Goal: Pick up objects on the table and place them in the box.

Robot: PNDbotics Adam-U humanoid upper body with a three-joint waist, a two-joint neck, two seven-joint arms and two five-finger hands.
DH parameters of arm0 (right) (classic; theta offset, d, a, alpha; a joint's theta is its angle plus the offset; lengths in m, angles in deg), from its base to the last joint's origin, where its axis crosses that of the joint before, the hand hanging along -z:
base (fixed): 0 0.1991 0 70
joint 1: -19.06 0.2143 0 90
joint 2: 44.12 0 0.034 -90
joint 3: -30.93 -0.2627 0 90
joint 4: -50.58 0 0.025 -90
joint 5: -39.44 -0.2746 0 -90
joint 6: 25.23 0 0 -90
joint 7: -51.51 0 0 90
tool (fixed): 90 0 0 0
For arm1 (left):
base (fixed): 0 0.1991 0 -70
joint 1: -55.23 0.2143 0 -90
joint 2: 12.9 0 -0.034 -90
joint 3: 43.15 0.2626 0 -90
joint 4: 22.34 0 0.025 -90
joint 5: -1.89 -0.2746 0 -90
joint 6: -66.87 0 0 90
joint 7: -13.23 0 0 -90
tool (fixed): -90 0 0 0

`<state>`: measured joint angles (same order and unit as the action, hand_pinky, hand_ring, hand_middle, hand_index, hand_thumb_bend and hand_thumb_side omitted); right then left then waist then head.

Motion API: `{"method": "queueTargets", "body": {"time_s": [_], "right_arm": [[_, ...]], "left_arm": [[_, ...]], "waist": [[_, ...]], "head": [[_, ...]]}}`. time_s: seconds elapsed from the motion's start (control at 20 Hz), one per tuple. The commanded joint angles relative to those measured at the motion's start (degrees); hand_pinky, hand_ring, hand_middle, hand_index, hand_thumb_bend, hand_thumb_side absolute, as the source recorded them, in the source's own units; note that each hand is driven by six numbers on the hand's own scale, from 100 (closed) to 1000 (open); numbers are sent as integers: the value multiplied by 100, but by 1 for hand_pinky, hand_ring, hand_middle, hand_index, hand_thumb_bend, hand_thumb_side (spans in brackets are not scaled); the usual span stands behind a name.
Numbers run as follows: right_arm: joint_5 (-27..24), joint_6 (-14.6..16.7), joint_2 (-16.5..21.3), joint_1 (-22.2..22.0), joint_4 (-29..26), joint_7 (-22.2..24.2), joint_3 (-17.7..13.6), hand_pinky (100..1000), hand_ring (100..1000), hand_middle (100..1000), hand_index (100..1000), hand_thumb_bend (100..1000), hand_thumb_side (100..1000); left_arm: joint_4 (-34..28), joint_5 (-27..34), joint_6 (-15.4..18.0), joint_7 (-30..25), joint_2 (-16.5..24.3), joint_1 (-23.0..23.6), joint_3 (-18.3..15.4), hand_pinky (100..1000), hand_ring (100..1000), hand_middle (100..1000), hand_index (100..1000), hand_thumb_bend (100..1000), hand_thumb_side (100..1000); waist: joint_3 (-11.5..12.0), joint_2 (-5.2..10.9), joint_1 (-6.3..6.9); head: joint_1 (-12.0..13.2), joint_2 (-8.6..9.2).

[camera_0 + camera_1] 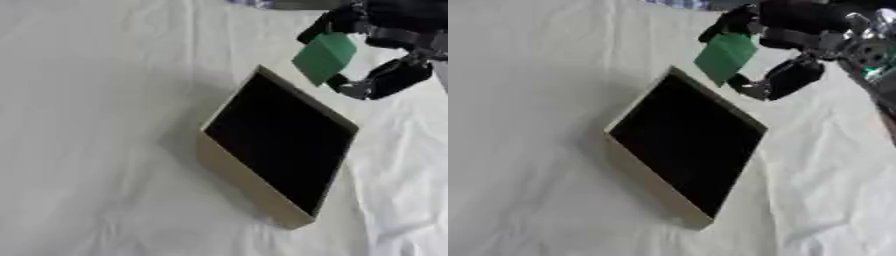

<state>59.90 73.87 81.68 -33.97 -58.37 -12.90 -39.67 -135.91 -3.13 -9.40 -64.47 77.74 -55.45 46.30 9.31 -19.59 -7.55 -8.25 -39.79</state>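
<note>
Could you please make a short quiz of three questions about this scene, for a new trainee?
1. True or false: the right hand holds the green block.
2. Where is the green block? A) inside the box B) in the air near the box's far corner C) lying on the white cloth
3. Fill in: the inside of the box looks ____.

Key: 1 true; 2 B; 3 dark.

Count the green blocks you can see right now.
1: a green block pinched in the right robot hand, above the box's far corner. The dark box interior could hide others.
</note>
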Motion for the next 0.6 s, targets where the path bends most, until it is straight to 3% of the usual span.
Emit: {"method": "queueTargets", "body": {"time_s": [0.05, 0.25, 0.6], "right_arm": [[294, -294, -30, -71, -477, 104, -85, 598, 656, 559, 652, 100, 100], [577, -638, -342, -219, -559, 164, -21, 587, 648, 555, 648, 100, 100], [725, -1305, -704, -358, -564, 226, 355, 579, 642, 551, 644, 100, 100]], "left_arm": [[-102, 26, 10, -32, 10, -70, -5, 556, 670, 647, 778, 100, 672], [-102, 31, 2, -41, -17, -63, 1, 554, 669, 646, 778, 100, 674], [-102, 37, -13, -72, -52, -54, 20, 552, 668, 646, 778, 100, 678]], "waist": [[12, 111, 54], [52, 93, 59], [101, 65, 49]], "head": [[5, -3], [-11, -11], [-29, -24]]}}
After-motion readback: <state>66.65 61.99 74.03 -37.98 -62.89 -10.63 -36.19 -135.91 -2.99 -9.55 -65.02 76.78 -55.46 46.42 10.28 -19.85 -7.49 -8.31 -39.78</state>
